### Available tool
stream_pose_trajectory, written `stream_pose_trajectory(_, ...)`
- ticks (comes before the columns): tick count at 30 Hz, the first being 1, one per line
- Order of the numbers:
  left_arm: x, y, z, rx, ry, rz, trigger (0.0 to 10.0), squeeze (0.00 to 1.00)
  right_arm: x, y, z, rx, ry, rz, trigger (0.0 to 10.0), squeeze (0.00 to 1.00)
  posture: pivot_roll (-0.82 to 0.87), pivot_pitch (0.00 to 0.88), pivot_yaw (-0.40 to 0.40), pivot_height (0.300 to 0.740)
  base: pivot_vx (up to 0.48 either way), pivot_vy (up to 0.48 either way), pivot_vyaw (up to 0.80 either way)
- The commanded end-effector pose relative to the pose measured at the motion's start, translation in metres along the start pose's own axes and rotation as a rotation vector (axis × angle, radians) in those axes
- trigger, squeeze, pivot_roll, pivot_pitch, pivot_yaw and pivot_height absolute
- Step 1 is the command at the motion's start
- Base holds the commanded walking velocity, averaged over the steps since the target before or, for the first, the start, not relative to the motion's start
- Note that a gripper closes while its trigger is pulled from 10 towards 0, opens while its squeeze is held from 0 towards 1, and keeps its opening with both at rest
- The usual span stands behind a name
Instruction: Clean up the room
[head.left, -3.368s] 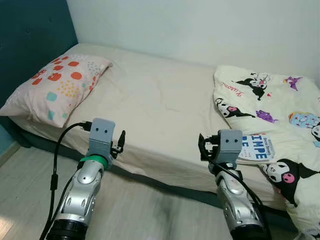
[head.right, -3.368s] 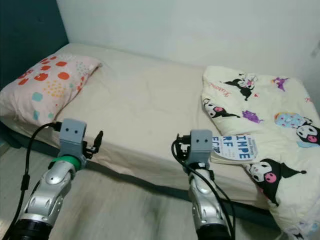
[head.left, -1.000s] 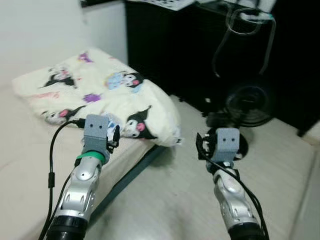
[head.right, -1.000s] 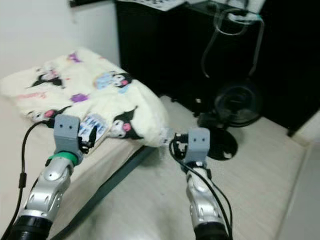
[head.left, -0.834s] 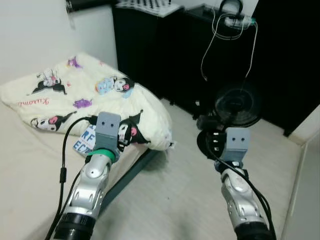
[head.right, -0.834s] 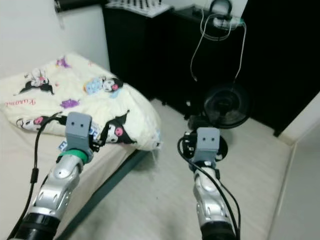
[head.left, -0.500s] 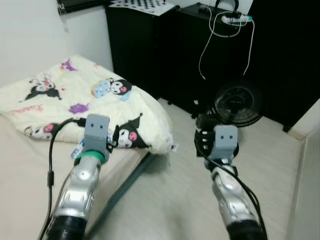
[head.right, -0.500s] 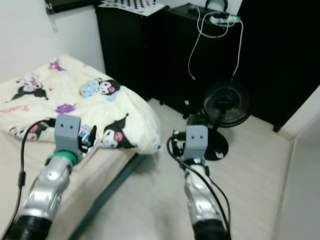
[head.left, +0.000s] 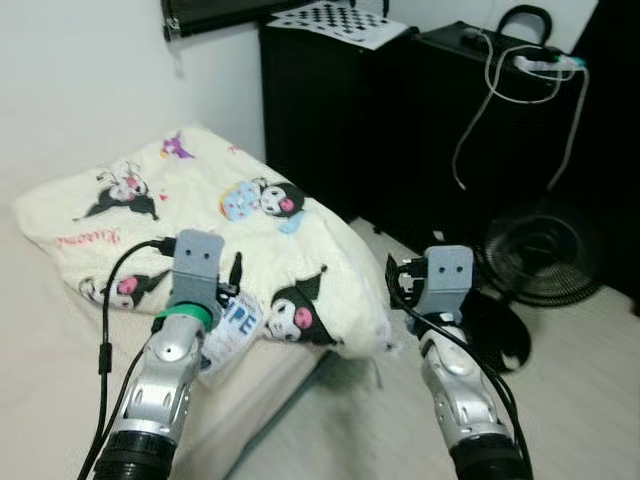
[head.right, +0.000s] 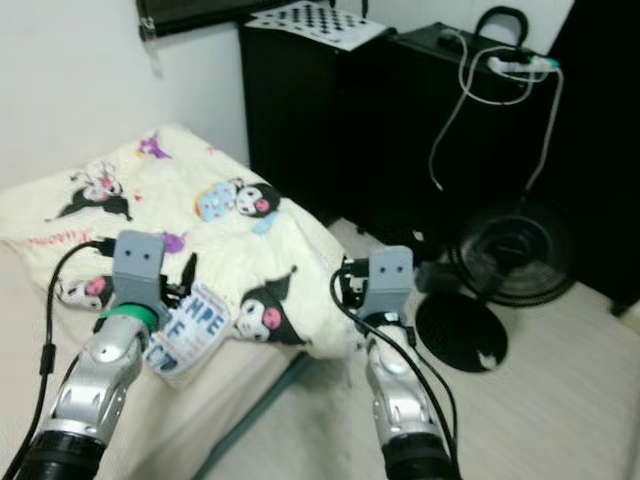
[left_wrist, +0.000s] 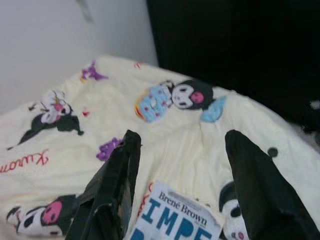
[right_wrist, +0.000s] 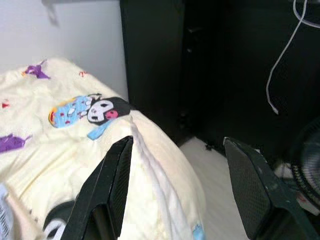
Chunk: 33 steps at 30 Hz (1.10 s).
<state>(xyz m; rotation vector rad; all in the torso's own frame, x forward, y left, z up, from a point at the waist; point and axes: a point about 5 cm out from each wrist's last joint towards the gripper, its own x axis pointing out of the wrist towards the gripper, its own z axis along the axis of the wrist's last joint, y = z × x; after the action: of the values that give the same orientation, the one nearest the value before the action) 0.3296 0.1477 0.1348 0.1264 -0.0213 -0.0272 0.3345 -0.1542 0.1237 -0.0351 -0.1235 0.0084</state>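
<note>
Since the book (head.right: 190, 322) is lying on the blanket (head.left: 150, 210) right under our left gripper (left_wrist: 182, 187), we're hovering both grippers, right gripper (right_wrist: 175, 185) included, with fingers spread, holding nothing.

Bed (head.left: 40, 340), cartoon-print comforter (head.left: 200, 220) on it, book (head.right: 190, 325) atop

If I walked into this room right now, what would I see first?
Probably the cream blanket with cartoon characters, folded in a heap at the end of the bed, with a blue-lettered book lying on it right under the left gripper, whose fingers are open. Beside the bed, a black fan stands on the floor in front of dark cabinets, just past the open right gripper.
</note>
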Motion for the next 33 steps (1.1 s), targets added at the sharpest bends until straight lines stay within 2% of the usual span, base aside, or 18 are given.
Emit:
stream_pose_trajectory(1,-0.003,-0.003,-0.005,-0.003,0.024,-0.026,10.0,0.0,-0.004,-0.002,-0.006,0.006,0.022,-0.015,10.0,0.0,-0.02,0.044,0.056,0.74,0.0,0.0,0.0)
stream_pose_trajectory(9,-0.009,-0.008,-0.01,-0.007,0.037,-0.076,10.0,0.0,-0.006,-0.002,-0.008,0.003,0.028,-0.02,10.0,0.0,-0.02,0.05,0.059,0.74,0.0,0.0,0.0)
stream_pose_trajectory(19,-0.013,-0.005,-0.016,-0.002,0.056,-0.069,10.0,0.0,-0.007,0.001,-0.01,0.005,0.035,-0.016,10.0,0.0,-0.02,0.056,0.059,0.705,0.0,0.0,0.0)
stream_pose_trajectory(21,-0.019,-0.002,-0.03,0.022,0.1,-0.101,10.0,0.0,-0.008,0.001,-0.011,0.006,0.039,-0.015,10.0,0.0,-0.02,0.063,0.057,0.695,0.0,0.0,0.0)
stream_pose_trajectory(22,-0.019,-0.002,-0.03,0.022,0.1,-0.101,10.0,0.0,-0.008,0.001,-0.011,0.006,0.039,-0.015,10.0,0.0,-0.02,0.063,0.057,0.695,0.0,0.0,0.0)
stream_pose_trajectory(24,-0.026,0.001,-0.045,0.05,0.152,-0.16,10.0,0.0,-0.009,0.002,-0.013,0.006,0.044,-0.012,10.0,0.0,-0.02,0.069,0.054,0.685,0.0,0.0,0.0)
stream_pose_trajectory(25,-0.026,0.001,-0.045,0.05,0.152,-0.16,10.0,0.0,-0.009,0.002,-0.013,0.006,0.044,-0.012,10.0,0.0,-0.02,0.069,0.054,0.685,0.0,0.0,0.0)
stream_pose_trajectory(27,-0.033,0.005,-0.054,0.133,0.167,-0.206,10.0,0.0,-0.011,0.001,-0.014,0.004,0.049,-0.011,10.0,0.0,-0.02,0.072,0.051,0.675,0.0,0.0,0.0)
stream_pose_trajectory(28,-0.033,0.005,-0.054,0.133,0.167,-0.206,10.0,0.0,-0.011,0.001,-0.014,0.004,0.049,-0.011,10.0,0.0,-0.02,0.072,0.051,0.675,0.0,0.0,0.0)
stream_pose_trajectory(29,-0.037,0.006,-0.057,0.203,0.162,-0.236,10.0,0.0,-0.012,0.001,-0.015,0.003,0.052,-0.012,10.0,0.0,-0.01,0.074,0.05,0.67,0.0,0.0,0.0)
stream_pose_trajectory(30,-0.037,0.006,-0.057,0.203,0.162,-0.236,10.0,0.0,-0.012,0.001,-0.015,0.003,0.052,-0.012,10.0,0.0,-0.01,0.074,0.05,0.67,0.0,0.0,0.0)
stream_pose_trajectory(31,-0.041,0.006,-0.059,0.274,0.151,-0.27,10.0,0.0,-0.012,0.0,-0.015,0.002,0.054,-0.012,10.0,0.0,-0.01,0.075,0.048,0.665,0.0,0.0,0.0)
stream_pose_trajectory(32,-0.041,0.006,-0.059,0.274,0.151,-0.27,10.0,0.0,-0.012,0.0,-0.015,0.002,0.054,-0.012,10.0,0.0,-0.01,0.075,0.048,0.665,0.0,0.0,0.0)
stream_pose_trajectory(33,-0.046,0.004,-0.062,0.34,0.145,-0.307,10.0,0.0,-0.012,-0.001,-0.015,0.002,0.055,-0.013,10.0,0.0,-0.01,0.076,0.048,0.66,0.0,0.0,0.0)
